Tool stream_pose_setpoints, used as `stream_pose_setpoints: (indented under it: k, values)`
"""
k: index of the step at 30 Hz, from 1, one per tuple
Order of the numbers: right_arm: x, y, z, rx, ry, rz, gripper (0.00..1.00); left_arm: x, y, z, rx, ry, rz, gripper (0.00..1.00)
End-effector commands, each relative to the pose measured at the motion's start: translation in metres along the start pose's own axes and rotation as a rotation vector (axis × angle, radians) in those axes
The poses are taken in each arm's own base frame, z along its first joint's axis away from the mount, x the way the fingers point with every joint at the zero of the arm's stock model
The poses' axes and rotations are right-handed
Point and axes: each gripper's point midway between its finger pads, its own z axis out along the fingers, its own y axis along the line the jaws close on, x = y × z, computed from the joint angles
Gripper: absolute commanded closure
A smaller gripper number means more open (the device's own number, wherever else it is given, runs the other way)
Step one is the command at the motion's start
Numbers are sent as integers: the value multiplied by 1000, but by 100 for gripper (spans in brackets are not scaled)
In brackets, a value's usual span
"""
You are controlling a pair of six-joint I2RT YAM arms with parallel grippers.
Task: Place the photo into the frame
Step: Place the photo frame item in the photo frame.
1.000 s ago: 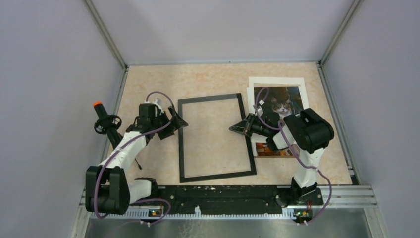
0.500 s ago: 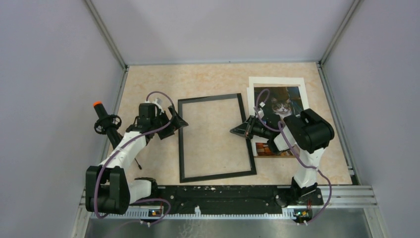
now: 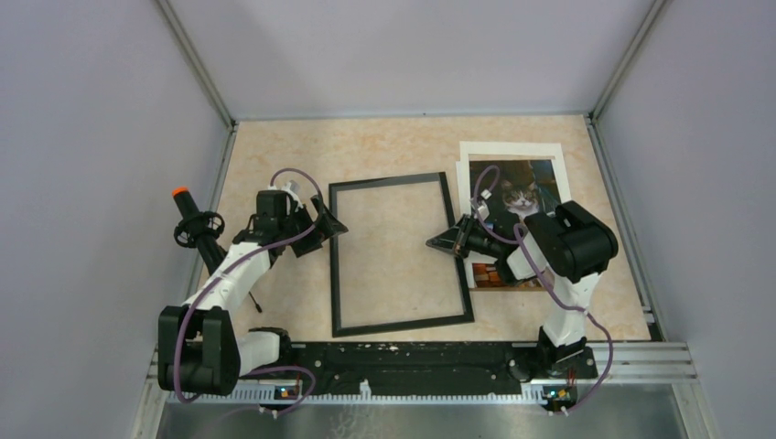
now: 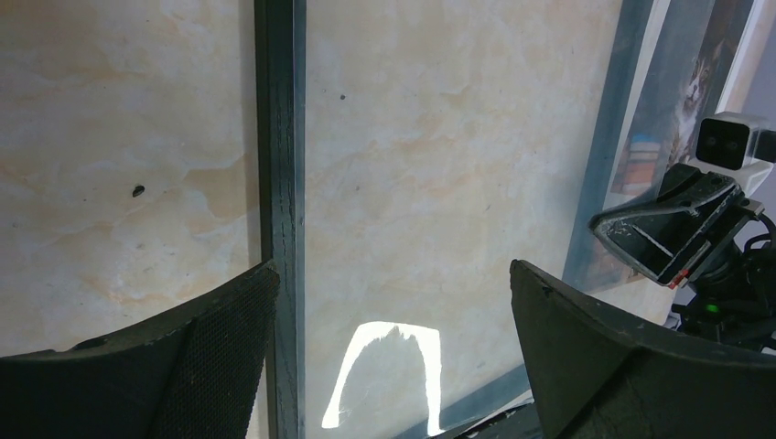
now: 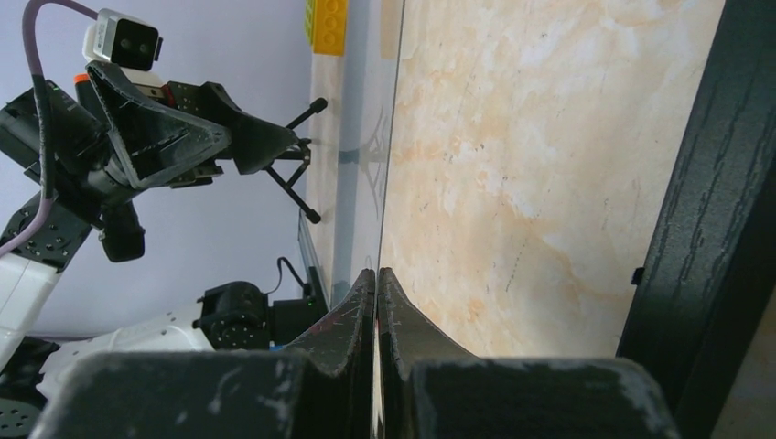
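Note:
The black frame (image 3: pixel 398 256) lies flat in the middle of the table. The cat photo (image 3: pixel 517 194) lies just right of it, picture side up. My right gripper (image 3: pixel 437 242) is over the frame's right bar, shut on the edge of a clear sheet. In the right wrist view the jaws (image 5: pixel 376 274) pinch the thin sheet (image 5: pixel 361 137), seen edge-on, with the frame's bar (image 5: pixel 714 210) to the right. My left gripper (image 3: pixel 331 224) is open and empty over the frame's left bar (image 4: pixel 279 137). Its fingers (image 4: pixel 210 357) straddle that bar. The photo (image 4: pixel 686 82) shows beyond the far bar.
A black stand with an orange tip (image 3: pixel 190 222) stands at the left wall beside my left arm. Grey walls close in the table on three sides. A metal rail (image 3: pixel 421 361) runs along the near edge.
My right gripper has crept slightly to the right and nearer, still shut on the clear sheet's edge. The left arm and the frame have not moved.

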Motion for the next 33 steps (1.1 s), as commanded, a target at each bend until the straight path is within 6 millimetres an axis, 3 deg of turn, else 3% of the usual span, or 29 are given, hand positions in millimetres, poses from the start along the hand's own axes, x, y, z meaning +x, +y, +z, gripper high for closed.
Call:
stream_pose_setpoints:
  k: [1, 19, 33]
  values:
    - [-8, 11, -3, -44, -38, -68, 100, -20, -12, -1, 34, -58, 40, 1]
    - [-6, 5, 0, -42, -22, -73, 100, -19, -12, -2, 37, -57, 44, 2]
    - [-20, -2, 8, -28, 4, -118, 100, -11, -5, 4, 30, -31, 33, 2]
